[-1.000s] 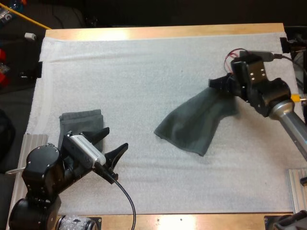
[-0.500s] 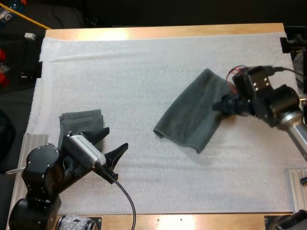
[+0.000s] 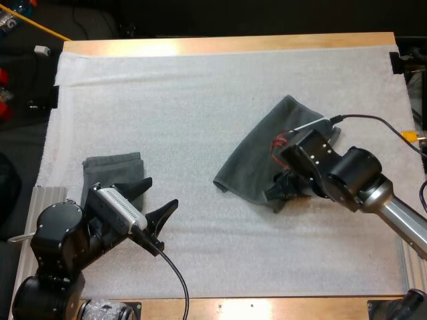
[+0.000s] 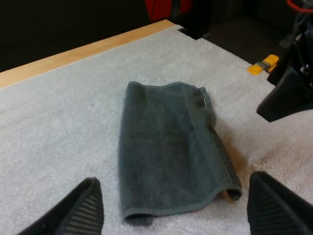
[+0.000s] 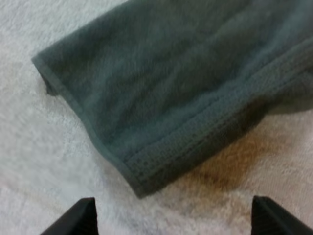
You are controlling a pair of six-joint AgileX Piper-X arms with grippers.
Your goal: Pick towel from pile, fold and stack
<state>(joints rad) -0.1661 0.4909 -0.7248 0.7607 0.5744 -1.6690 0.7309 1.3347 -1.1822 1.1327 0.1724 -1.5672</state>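
A dark grey-green towel lies flat on the white mat, right of the middle. My right gripper hovers well above its near edge, fingers apart and holding nothing. In the right wrist view the towel's hemmed edge lies just beyond the open right gripper. A folded towel rests at the mat's left, partly under my left arm. My left gripper stands open beside it. The left wrist view looks across the mat at the flat towel, past the open left gripper, with the right gripper at the towel's side.
The wooden table edge runs along the far side. Bare mat stretches between the two towels and toward the front edge.
My right gripper let go of the towel, which dropped flat onto the mat, then swung from its far right end to its near edge. The left arm has not moved.
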